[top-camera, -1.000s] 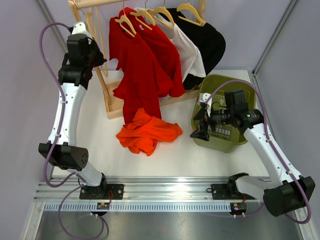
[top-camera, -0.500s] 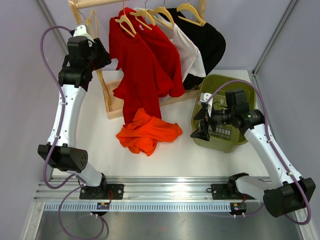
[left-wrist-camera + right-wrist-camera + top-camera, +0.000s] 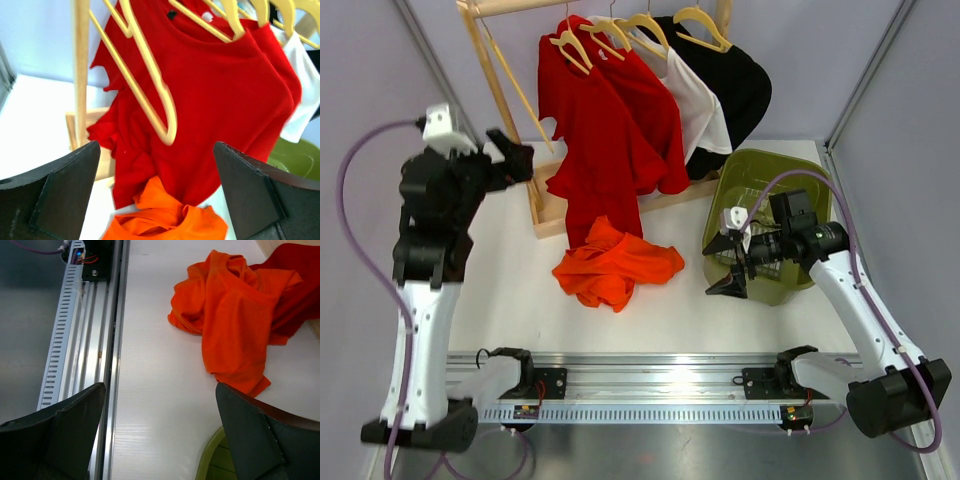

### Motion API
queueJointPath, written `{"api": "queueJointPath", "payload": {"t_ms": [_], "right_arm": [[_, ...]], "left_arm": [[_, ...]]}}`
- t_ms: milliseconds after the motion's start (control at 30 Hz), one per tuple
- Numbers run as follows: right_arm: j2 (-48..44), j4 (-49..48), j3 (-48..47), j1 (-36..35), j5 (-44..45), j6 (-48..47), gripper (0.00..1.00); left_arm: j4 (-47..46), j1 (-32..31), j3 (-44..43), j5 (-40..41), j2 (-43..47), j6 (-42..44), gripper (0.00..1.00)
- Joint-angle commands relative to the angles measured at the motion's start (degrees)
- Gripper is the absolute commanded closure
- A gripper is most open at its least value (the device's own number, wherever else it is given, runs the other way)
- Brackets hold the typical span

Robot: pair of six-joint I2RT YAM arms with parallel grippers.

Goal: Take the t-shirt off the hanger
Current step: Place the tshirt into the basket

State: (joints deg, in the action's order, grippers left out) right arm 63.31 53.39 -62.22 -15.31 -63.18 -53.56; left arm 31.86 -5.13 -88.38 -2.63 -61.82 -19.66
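Both gape empty, my left tool (image 3: pixel 517 160) and right tool (image 3: pixel 732 255). Left is nearer the red t-shirt (image 3: pixel 605 130) hanging long-axis down on its pale wooden hanger (image 3: pixel 570 45), off to its right, above the white desk (image 3: pixel 520 290).

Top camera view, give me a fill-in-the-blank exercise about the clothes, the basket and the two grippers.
1. The crumpled t-shirt lying on the table is ____ in colour.
2. The basket on the right side of the table is ____.
3. The rightmost shirt hanging on the rack is ____.
4. The left gripper and the right gripper both have their jaws ____.

Missing words: orange; green; black; open.
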Motion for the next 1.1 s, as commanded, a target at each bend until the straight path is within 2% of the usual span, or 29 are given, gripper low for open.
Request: {"api": "queueJointPath", "payload": {"t_ms": [0,67,100,167,300,400,533,600,800,1067], "right_arm": [[1.0,8.7,-1.9,-0.2,-7.0,-13.6,0.0],[3.4,9.5,-4.4,-2.3,-5.5,-14.4,0.01],[4.4,9.6,-5.4,-3.8,-2.2,-13.9,0.01],[7.5,9.2,-7.4,-7.3,2.4,-13.1,0.01],[12.0,2.7,-8.2,-20.4,18.8,-6.3,0.01],[18.0,-1.9,-11.8,-25.8,27.8,-0.5,0.01],[27.7,-4.7,-19.8,-28.4,33.1,5.5,0.0],[29.7,-8.1,-20.7,-29.2,35.6,9.0,0.01],[32.8,-19.1,-19.5,-30.5,41.4,16.7,0.01],[34.7,-30.7,-17.5,-30.7,48.4,26.3,0.01]], "left_arm": [[-2.1,0.3,12.1,-0.7,11.5,4.8,0.01],[-2.8,0.3,19.8,-1.1,16.4,5.4,0.01],[-3.0,0.3,22.1,-1.4,21.5,5.7,0.01],[-3.3,0.3,26.7,-2.7,26.0,5.8,0.01],[-4.1,0.3,37.6,-5.5,34.7,4.3,0.01],[-5.9,0.3,42.5,-7.8,39.4,2.9,0.01],[-7.9,0.3,48.7,-9.7,42.3,1.3,0.01],[-8.3,0.3,50.1,-10.0,42.7,0.7,0.01],[-9.0,0.3,55.0,-11.1,44.0,0.8,0.01],[-8.2,0.3,54.6,-11.4,42.9,1.0,0.01]]}}
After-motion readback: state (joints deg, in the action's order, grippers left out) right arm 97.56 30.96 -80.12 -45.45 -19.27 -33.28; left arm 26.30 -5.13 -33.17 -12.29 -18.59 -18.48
